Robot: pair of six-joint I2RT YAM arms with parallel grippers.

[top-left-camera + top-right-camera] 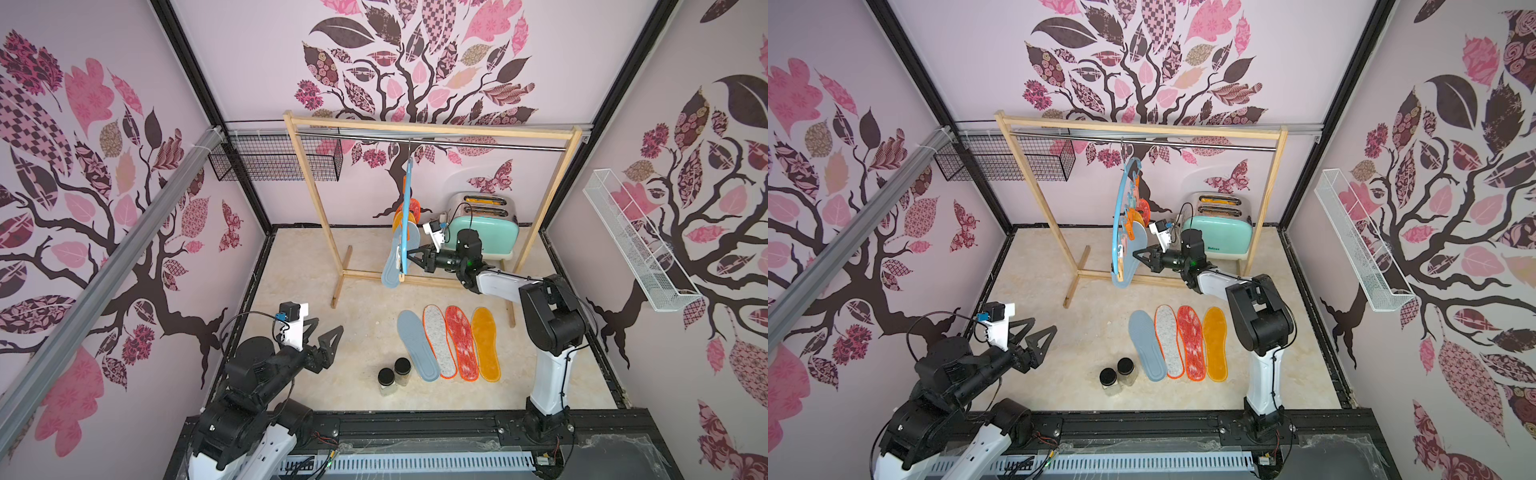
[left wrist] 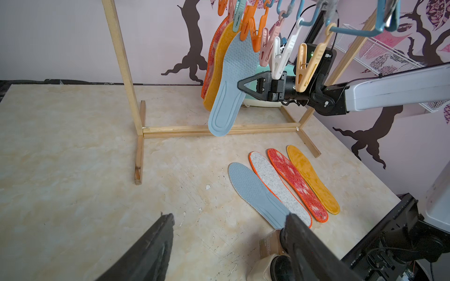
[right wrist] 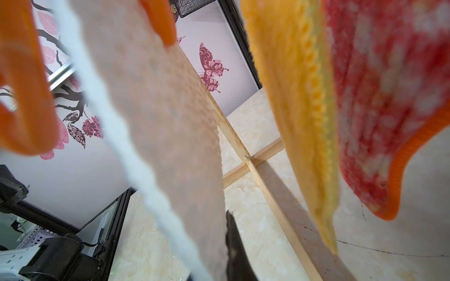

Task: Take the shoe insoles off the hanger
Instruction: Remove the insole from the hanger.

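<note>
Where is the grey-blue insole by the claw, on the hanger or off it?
On it. The grey-blue insole dangles from the hanger, its top clipped by an orange clothespin; the right gripper pinches its edge.

The right wrist view blurs the hanging grey-blue insole [image 3: 158, 121]. The left wrist view crops the hanger [image 2: 355, 29] at its arc.

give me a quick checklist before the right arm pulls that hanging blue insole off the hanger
1. right gripper shut on the hanging grey-blue insole: ok
2. orange clothespin released from its top: not ok, clipped on
3. left gripper open, away from the hanger: ok
4. bare table beside the four laid insoles: ok
5. grip firm enough to pull: cannot tell
</note>
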